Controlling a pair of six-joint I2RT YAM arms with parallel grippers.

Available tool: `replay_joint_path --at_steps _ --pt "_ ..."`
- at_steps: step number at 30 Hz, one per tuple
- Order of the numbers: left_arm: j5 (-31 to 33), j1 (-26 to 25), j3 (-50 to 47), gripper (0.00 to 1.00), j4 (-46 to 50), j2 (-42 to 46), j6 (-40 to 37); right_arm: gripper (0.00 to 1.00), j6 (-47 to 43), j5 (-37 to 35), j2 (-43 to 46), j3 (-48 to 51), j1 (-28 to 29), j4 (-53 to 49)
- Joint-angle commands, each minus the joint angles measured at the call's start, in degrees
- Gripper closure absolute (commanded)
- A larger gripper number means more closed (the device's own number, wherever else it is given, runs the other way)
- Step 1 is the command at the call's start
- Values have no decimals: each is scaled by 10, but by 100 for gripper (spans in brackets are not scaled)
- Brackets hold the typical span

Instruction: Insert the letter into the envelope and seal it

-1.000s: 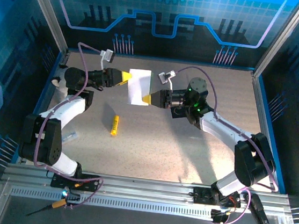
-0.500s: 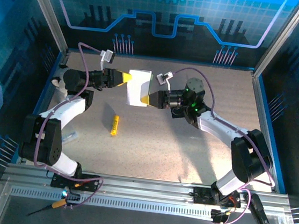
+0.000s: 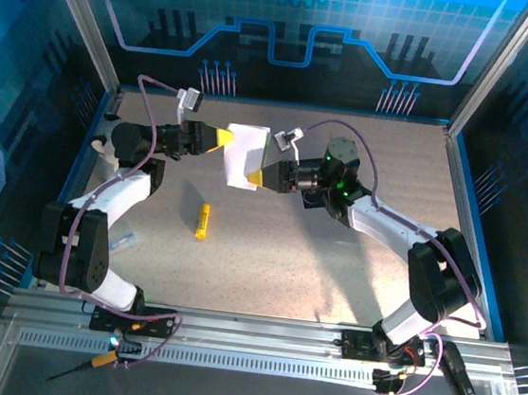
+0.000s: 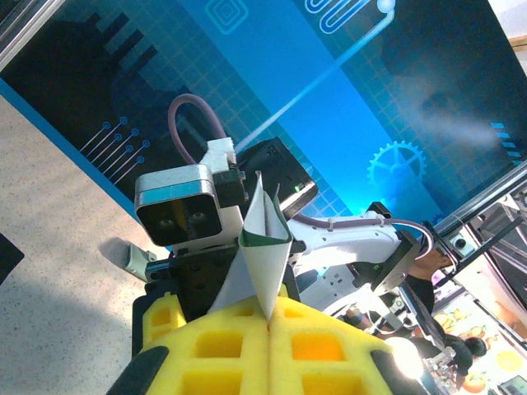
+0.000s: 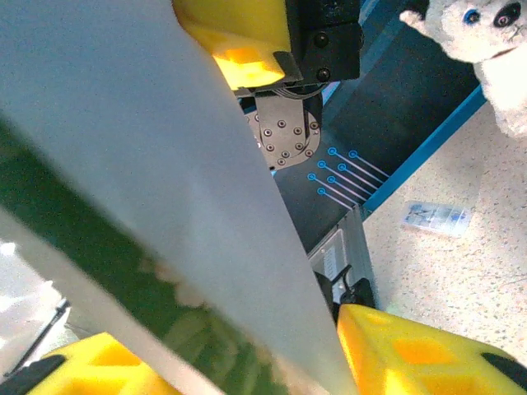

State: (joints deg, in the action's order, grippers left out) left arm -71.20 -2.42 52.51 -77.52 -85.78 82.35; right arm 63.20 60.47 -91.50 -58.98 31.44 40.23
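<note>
Above the table (image 3: 352, 265), left jaws clamp the letter (image 3: 247, 153); right jaws gape around it

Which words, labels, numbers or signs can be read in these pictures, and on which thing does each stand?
No text can be read anywhere.
Small packet: its print is too blurred.
Yellow stick: its marks are too small.
Back wall: a gear sign, with no letters.
</note>
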Motion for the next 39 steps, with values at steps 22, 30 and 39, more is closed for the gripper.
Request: replay_joint_path --at_steps 22,30,39 --pt "73 -22 28 100 552 103 -374 41 -245 -61 42 -120 -5 -305" --pt "113 -39 69 100 707 115 -476 77 -219 -65 22 -126 -4 -295" --pt "101 -32 87 33 780 125 -530 100 -126 -40 14 -100 -19 -188"
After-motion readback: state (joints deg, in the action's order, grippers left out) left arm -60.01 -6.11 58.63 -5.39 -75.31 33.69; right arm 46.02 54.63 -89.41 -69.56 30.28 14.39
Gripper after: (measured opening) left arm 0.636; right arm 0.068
